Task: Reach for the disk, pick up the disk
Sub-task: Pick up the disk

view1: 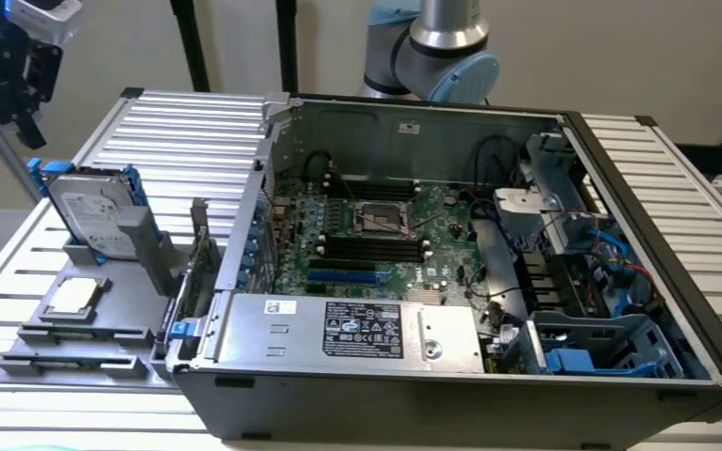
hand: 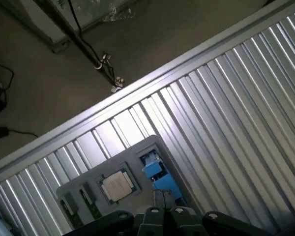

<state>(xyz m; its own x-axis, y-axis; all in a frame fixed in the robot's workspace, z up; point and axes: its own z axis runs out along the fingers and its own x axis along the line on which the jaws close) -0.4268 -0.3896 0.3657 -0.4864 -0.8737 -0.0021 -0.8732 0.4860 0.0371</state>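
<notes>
The disk is a silver-grey hard drive with a white label and blue rails. It stands upright in a grey holder on the ribbed table, at the exterior view's left. My gripper hangs above and behind it, near the table's far left corner, well apart from it. In the wrist view the disk's blue rail shows from above, just ahead of my gripper. The fingers are shut together with nothing between them.
A grey tray holding a small square silver chip lies in front of the disk; the chip also appears in the wrist view. An open computer case fills the table's middle. Beyond the table edge lies floor with cables.
</notes>
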